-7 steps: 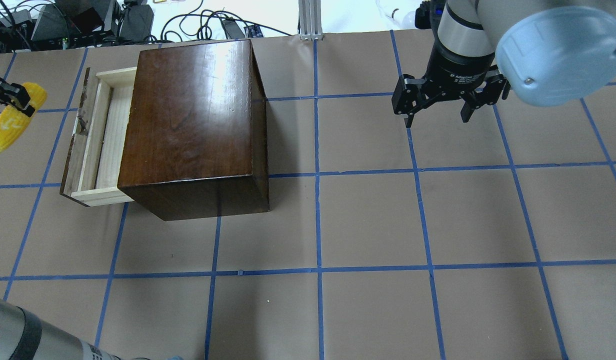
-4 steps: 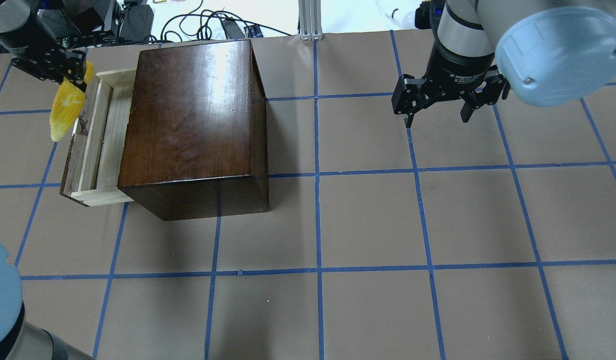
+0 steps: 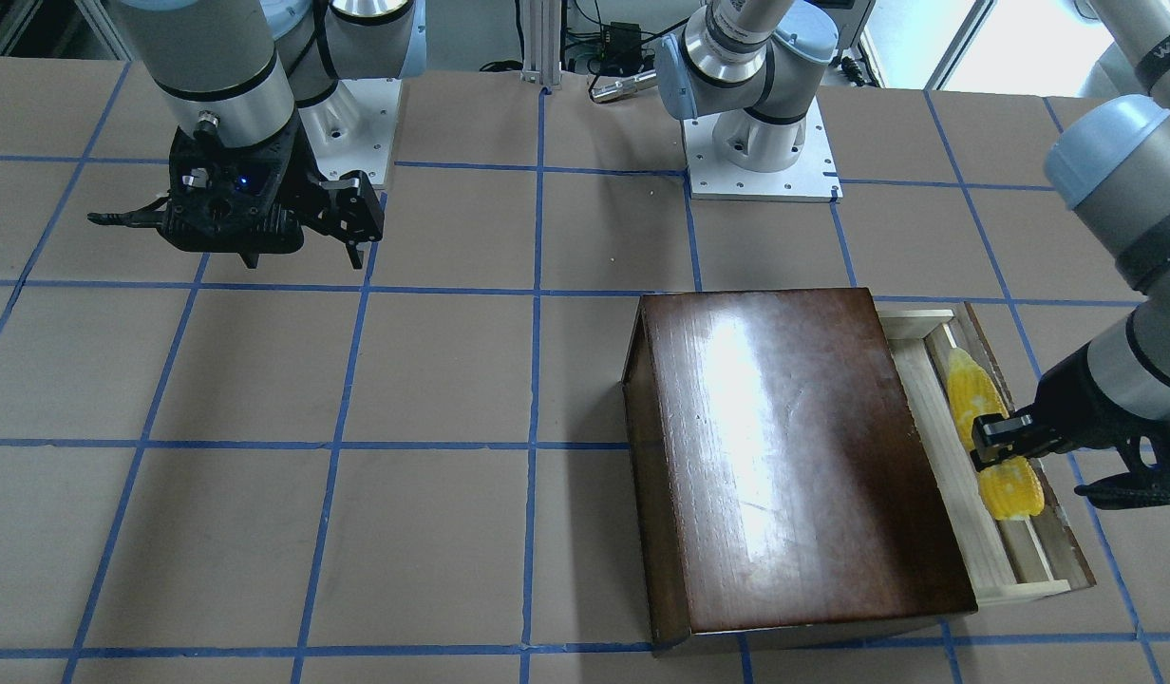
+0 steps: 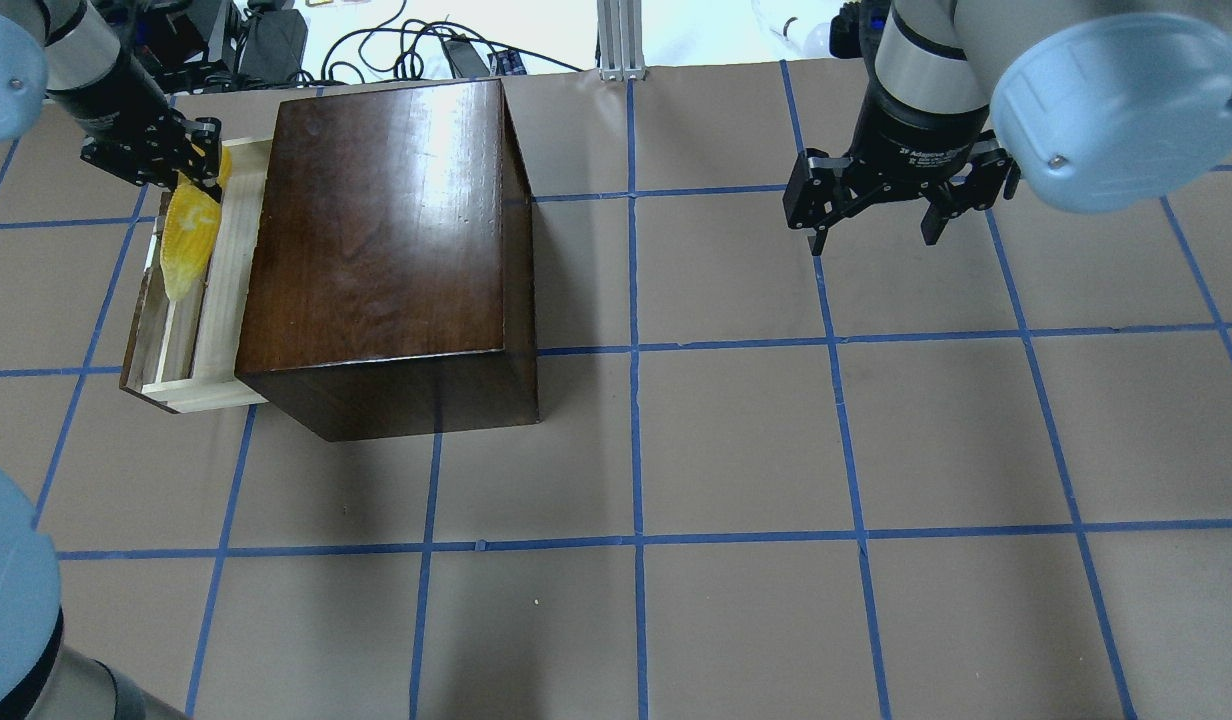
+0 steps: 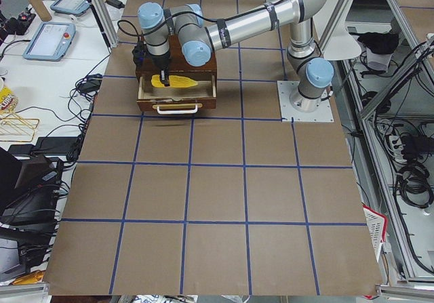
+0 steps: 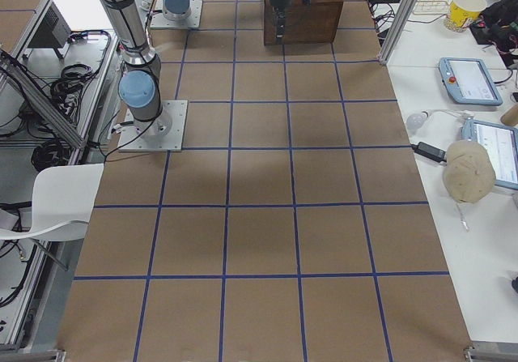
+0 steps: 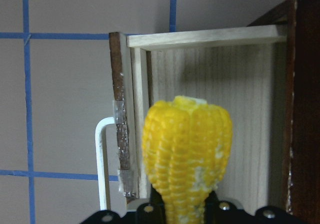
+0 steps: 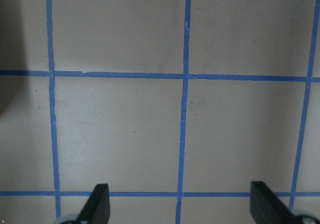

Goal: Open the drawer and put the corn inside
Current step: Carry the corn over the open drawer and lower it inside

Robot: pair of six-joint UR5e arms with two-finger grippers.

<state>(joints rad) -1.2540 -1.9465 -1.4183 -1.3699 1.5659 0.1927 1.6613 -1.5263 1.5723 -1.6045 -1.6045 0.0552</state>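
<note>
The dark-brown wooden box [image 4: 376,230] stands on the table at the left, and it also shows in the front view [image 3: 784,456]. Its drawer [image 4: 221,300] is pulled out to the left, and the pale tray [image 3: 1022,560] is open. My left gripper [image 4: 194,172] is shut around the middle of the yellow corn [image 4: 186,235] and holds it lengthwise over the tray. The corn [image 7: 187,154] fills the left wrist view, with the drawer floor [image 7: 225,73] behind it. My right gripper [image 4: 874,240] is open and empty, hanging over bare table at the far right.
The drawer's metal pull [image 7: 102,164] sticks out from its dark front panel [image 4: 136,340]. Blue tape lines grid the brown table [image 4: 736,440]. Cables and gear [image 4: 226,40] lie beyond the far edge. The robot bases [image 3: 761,152] stand behind the box.
My left gripper has carried the corn from the table's left edge rightward, to above the open drawer. The right arm, the box and the drawer have not moved.
</note>
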